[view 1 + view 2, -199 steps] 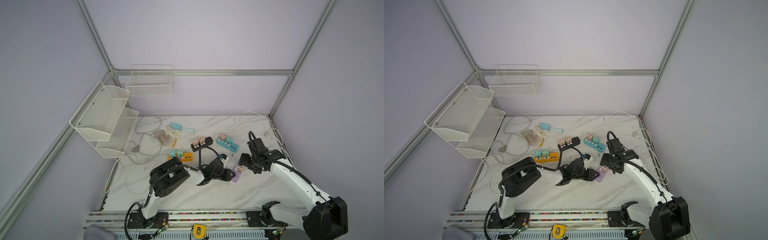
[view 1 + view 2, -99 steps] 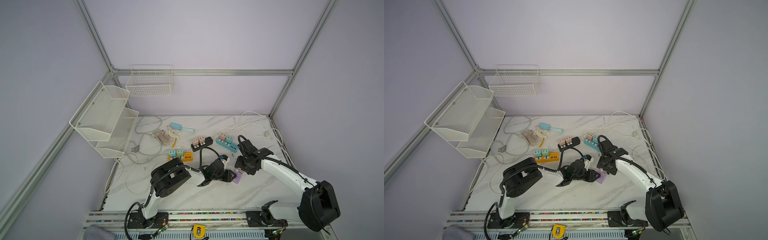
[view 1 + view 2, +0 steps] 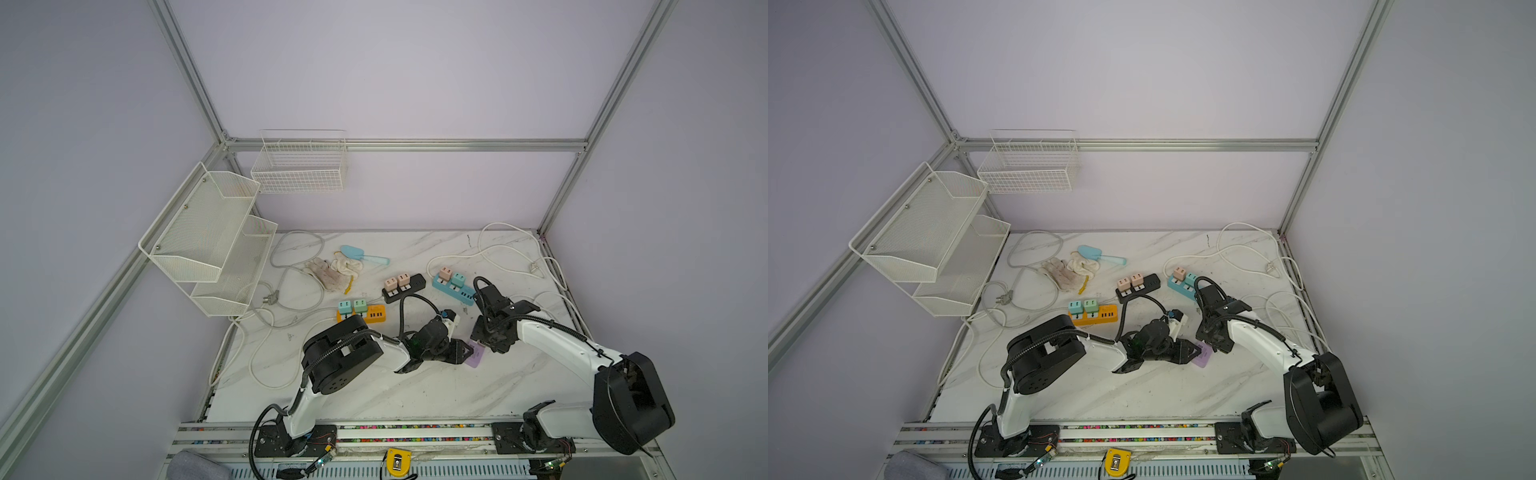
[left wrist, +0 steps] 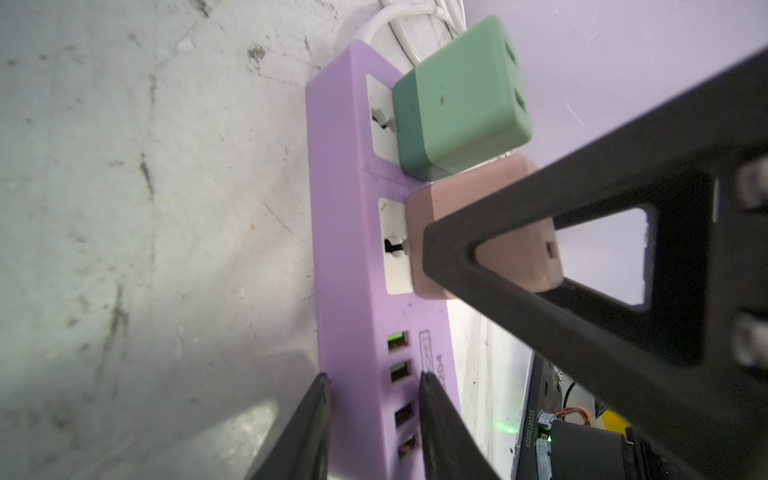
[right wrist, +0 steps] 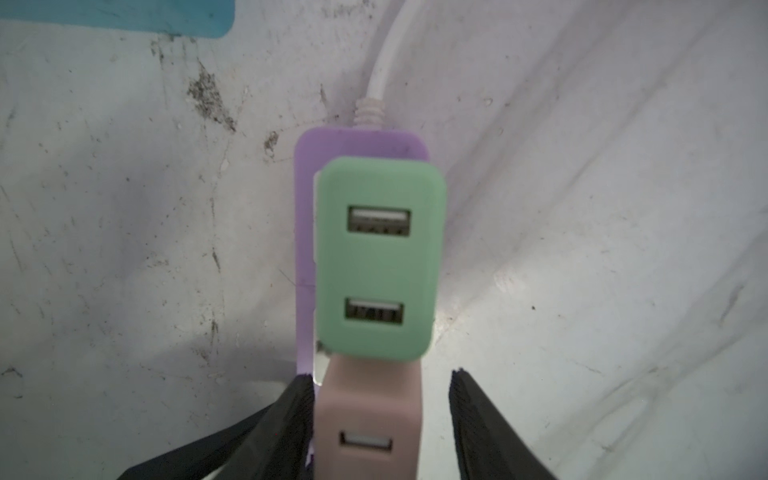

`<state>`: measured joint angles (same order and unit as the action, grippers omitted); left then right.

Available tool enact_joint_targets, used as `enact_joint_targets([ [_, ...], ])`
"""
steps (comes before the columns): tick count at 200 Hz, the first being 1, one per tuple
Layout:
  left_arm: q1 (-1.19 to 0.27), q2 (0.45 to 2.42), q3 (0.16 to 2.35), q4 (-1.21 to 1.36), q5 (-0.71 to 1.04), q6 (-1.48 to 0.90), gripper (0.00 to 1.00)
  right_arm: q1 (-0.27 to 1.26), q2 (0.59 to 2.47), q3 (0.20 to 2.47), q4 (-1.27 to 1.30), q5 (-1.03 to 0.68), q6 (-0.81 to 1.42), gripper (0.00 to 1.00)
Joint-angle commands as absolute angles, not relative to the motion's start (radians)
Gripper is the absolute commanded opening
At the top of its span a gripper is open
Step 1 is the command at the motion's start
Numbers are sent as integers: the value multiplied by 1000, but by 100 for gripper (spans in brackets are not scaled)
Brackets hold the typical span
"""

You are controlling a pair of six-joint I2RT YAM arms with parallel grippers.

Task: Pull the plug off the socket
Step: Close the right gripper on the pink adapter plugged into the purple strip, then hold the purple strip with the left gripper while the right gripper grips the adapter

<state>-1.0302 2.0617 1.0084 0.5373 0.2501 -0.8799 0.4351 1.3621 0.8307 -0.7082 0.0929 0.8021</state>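
You have two top views looking down from high above the front edge onto the whole marble table [image 3: 415, 399], nearly identical. Each wrist camera looks from very close at the purple power strip [image 4: 345, 249], shared by both.

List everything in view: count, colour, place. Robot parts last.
purple power strip: 1, purple, front of the table, between the grippers
pink plug: 1, pink, in the purple power strip
green plug: 1, green, beside the pink plug, nearer the cable end
orange power strip: 1, orange, mid-table
black power strip: 1, black, mid-table
blue power strip: 1, blue, right of the black one
other plugs: 6, pink or teal, two per strip
gloves: pair, off-white, back left
cables: several, white and grey, on the table
mesh shelf: 1, white, left wall
wire basket: 1, white, back wall
left gripper: black, clamped on the purple power strip
right gripper: black, open around the pink plug
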Motion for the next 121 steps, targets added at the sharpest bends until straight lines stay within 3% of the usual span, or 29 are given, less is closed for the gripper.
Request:
enact_joint_targets([
  [1, -1040, 2069, 988, 512, 234, -886, 34, 439, 1368, 822, -671, 104, 806, 52],
  [47, -1041, 2071, 991, 432, 195, -897, 33, 440, 1417, 817, -654, 108, 782, 47],
  [121, -1041, 2068, 971, 401, 193, -901, 32, 439, 1425, 834, -707, 162, 796, 48],
])
